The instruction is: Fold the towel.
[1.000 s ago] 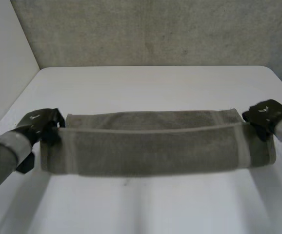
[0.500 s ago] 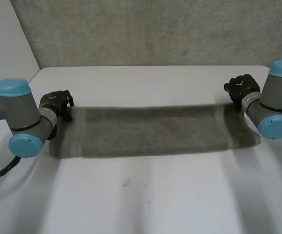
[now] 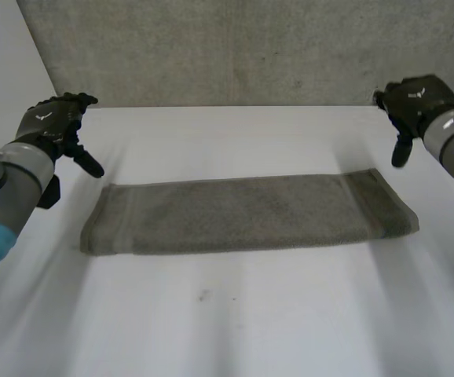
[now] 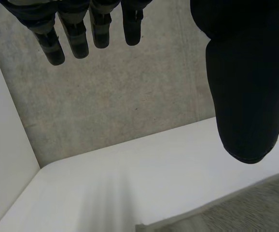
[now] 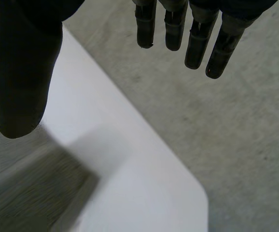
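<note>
- Towel (image 3: 247, 214) is lying as a folded strip on the table (image 3: 235, 322), apart from both hands.
- Left hand (image 3: 53, 124) is hovering, fingers straight, holding nothing.
- Right hand (image 3: 415, 100) is doing likewise.

No word, number, label or brand can be read anywhere. The only marking is a small pale mark (image 3: 42, 116) on the back of the left robot hand (image 3: 54, 124), with a similar one on the back of the right robot hand (image 3: 412, 100). Both are too small to make out as a letter or sign.
</note>
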